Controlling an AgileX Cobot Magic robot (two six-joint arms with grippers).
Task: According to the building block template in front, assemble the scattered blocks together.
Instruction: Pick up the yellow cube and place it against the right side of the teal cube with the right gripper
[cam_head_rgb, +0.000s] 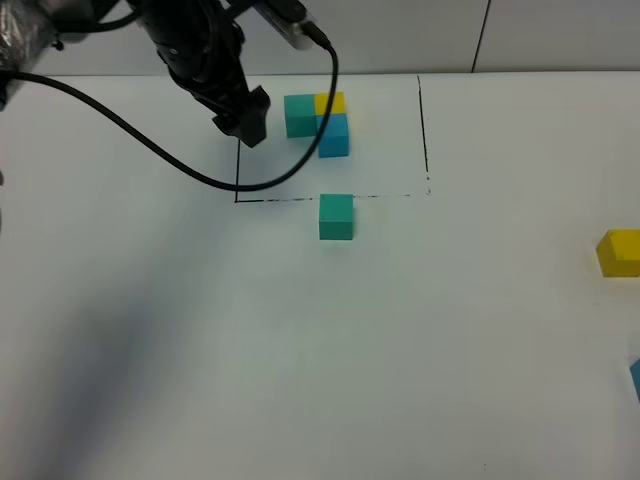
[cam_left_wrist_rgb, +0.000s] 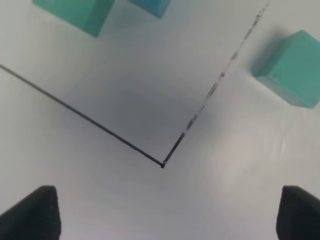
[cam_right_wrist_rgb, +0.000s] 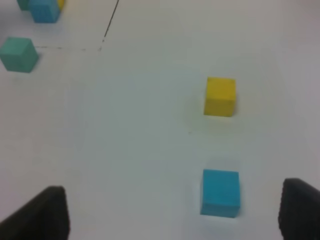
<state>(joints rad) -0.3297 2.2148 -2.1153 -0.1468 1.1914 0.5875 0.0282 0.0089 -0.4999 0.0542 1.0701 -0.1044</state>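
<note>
Your building block template (cam_head_rgb: 325, 120) sits at the far side of the counter (cam_head_rgb: 300, 350), inside the black frame (cam_head_rgb: 424, 130): teal to the left, yellow behind, blue in front, joined in an L. In the left wrist view only two corners of it show, cut by the picture's edge; in the right wrist view it is a blurred scrap at the border.

The loose teal cube (cam_head_rgb: 336, 217) stands just outside the frame's near line, close to it; you cannot tell from the high view whether it touches the line, and the left wrist view (cam_left_wrist_rgb: 292, 70) shows it a little clear of the broken stroke. The yellow cube (cam_head_rgb: 620, 252) is well apart, at the right border and partly cut off. Of the blue cube (cam_head_rgb: 636, 378) you get only a sliver there; the right wrist view shows both whole, yellow (cam_right_wrist_rgb: 220, 96) beyond blue (cam_right_wrist_rgb: 220, 192), apart from each other.

The left hand (cam_head_rgb: 250, 120) hovers over the frame's left side, beside the template's teal cube, trailing a black cable (cam_head_rgb: 200, 180). Its fingers stand wide apart with nothing between them (cam_left_wrist_rgb: 165, 220), above the frame's corner.

The right hand (cam_right_wrist_rgb: 172, 215) is out of the high view. Its dark fingertips are spread, gripping nothing, with the blue cube on the counter just ahead.
</note>
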